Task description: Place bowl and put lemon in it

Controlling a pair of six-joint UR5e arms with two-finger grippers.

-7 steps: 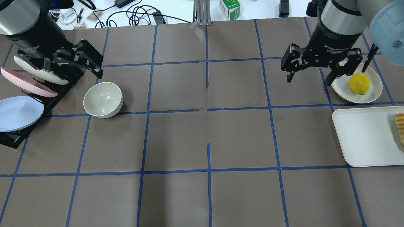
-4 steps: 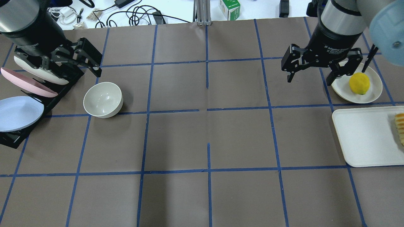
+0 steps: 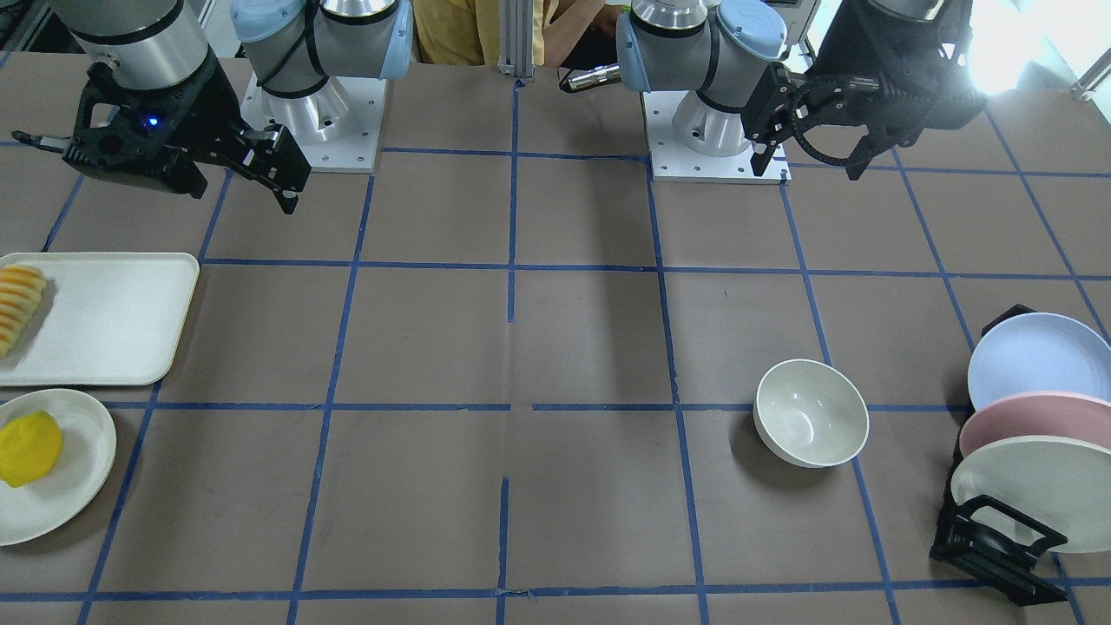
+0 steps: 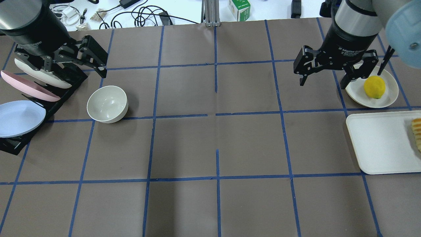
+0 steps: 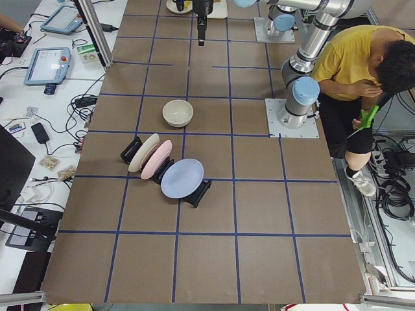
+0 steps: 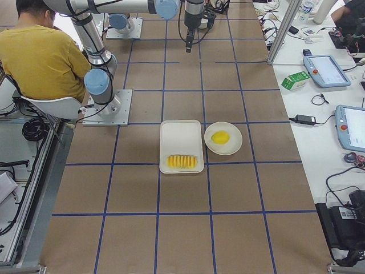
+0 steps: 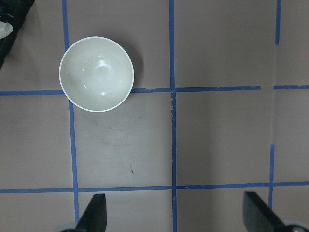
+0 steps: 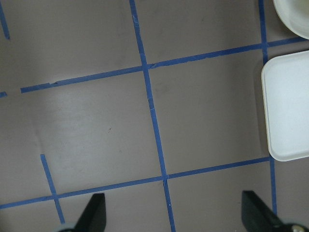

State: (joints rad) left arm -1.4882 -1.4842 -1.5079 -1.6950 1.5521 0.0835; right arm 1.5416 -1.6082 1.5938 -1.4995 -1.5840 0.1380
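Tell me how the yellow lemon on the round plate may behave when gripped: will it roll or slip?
The lemon is oval with rounded sides, so it probably rolls if nudged off-centre. It lies on a shallow plate with a low rim, which may not stop it. Whole and uncut, it is likely stiff in a grip.

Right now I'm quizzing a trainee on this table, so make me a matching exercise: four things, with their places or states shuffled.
Things:
1 bowl
2 lemon
3 ridged bread roll
4 left pincer

Places or states:
A on the round plate
B open, holding nothing
C on the rectangular tray
D empty, beside the plate rack

Pairs: 1-D, 2-A, 3-C, 4-B
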